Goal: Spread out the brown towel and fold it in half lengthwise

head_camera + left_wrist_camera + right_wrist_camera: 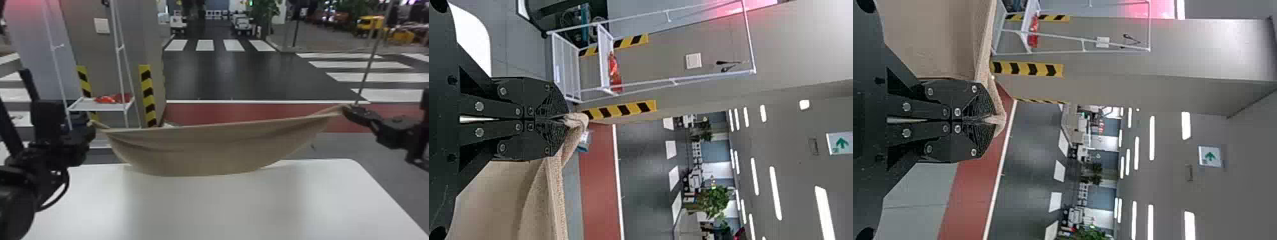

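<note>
Beyond the white table [223, 207] runs a red strip of floor [223, 111], and past that a dark roadway [223, 73] with white crossing bars (quite a street to have indoors). Past the table's far left part stands a white rack [86, 105] with something red [110, 99] on its shelf, near a grey pillar [111, 60] marked with yellow-and-black stripes [147, 92]. Far off beyond the table's right side I can make out a yellow truck [370, 23]. Over the table's far edge, as the head view has it, hangs the brown towel [207, 150], stretched wide between two grippers like a shallow hammock, its lower edge bowed and a few soft creases near the left end. Whether that lower edge touches the table, I can't tell. Up past the table's far left corner, the left gripper [91, 126] has one upper corner of the cloth; in its wrist view its fingers are closed tight, the bunched corner poking out past the tips. Past the table's far right corner, the right gripper [348, 110] has the other upper corner, pinched just as firmly between closed fingertips in its own wrist view. In the head view the cloth's top edge climbs toward that right-hand end.
</note>
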`<state>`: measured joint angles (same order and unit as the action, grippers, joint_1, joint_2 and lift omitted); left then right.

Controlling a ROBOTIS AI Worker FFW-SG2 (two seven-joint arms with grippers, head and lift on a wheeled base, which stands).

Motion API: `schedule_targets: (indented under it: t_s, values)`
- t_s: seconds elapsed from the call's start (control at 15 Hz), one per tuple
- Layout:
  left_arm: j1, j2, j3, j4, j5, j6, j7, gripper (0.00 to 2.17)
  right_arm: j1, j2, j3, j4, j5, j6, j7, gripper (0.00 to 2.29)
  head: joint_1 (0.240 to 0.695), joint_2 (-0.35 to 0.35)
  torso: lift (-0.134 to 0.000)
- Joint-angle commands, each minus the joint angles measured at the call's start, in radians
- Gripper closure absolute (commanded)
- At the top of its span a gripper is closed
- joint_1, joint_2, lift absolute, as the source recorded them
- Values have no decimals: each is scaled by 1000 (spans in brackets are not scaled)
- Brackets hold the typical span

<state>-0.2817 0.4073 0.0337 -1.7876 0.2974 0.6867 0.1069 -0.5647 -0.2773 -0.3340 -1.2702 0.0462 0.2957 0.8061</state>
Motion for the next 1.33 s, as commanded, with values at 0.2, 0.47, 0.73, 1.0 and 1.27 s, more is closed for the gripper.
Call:
schedule_targets:
  t_s: [0.2, 0.47, 0.73, 1.0, 1.27]
  values:
    - [383, -21, 100, -325, -27, 199, -7, 1447, 348, -74, -36, -155, -137, -11, 88, 1956, 540, -20, -125]
    - [578, -73, 137, -539, -116, 405, -35, 1447, 531, -85, -123, -229, -181, -5, 145, 1956, 695, -31, -125]
    - [682, -104, 144, -678, -158, 583, -33, 1447, 686, -77, -237, -313, -252, -20, 197, 1956, 695, -76, -125]
    - [763, -120, 164, -793, -161, 718, -26, 1447, 790, -59, -324, -376, -307, -23, 222, 1956, 695, -123, -125]
    - [757, -131, 167, -816, -146, 696, -24, 1447, 760, -62, -316, -357, -270, -11, 219, 1956, 695, -168, -125]
